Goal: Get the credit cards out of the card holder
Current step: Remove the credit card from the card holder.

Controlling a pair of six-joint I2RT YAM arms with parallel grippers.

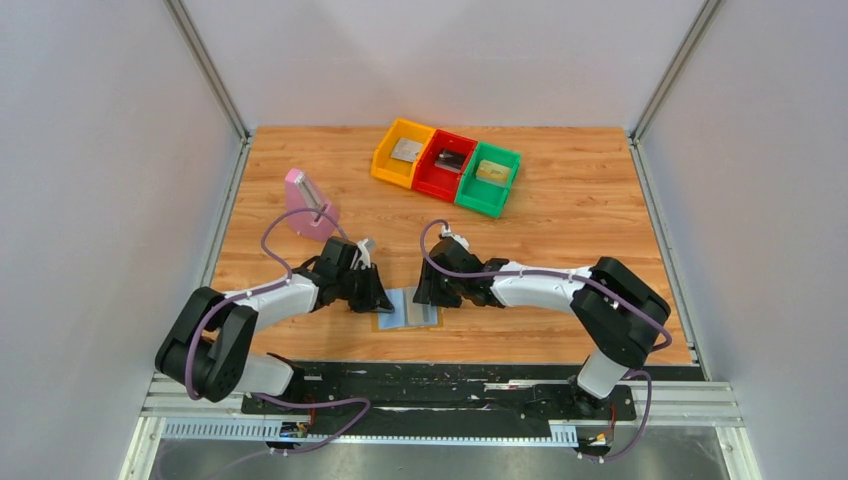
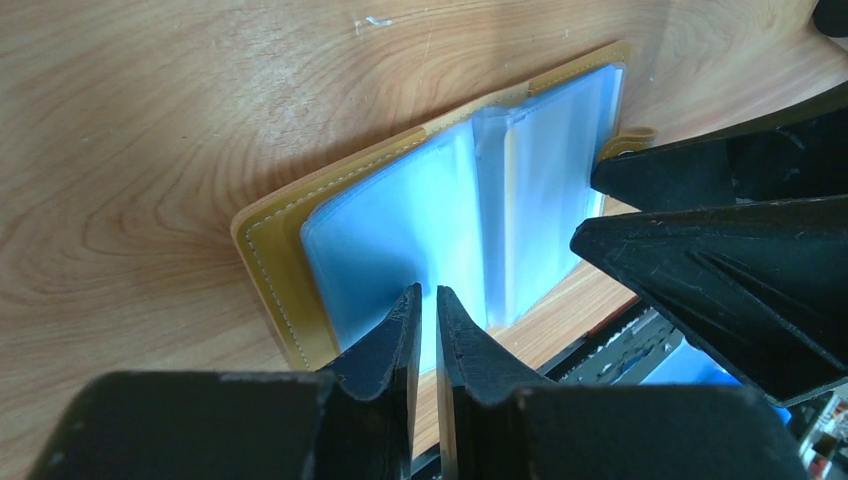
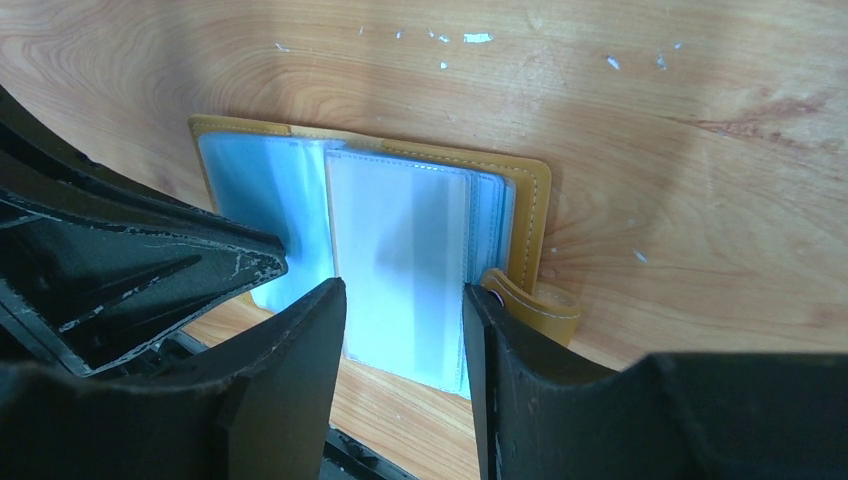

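Mustard card holder (image 2: 275, 270) open, bins (image 1: 445, 165) only overhead, left pincer (image 2: 428, 297) narrow, right pincer (image 3: 402, 295) parted.

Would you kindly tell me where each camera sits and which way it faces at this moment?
Top external: above and behind the arm bases, looking down on the table; both arms show, left claw and right claw at the open card holder.
Left wrist: on the left arm, facing the blue sleeves; own fingers below.
Right wrist: on the right arm, facing those sleeves; own fingers spread.
Shared: both wrist views show the other claw.
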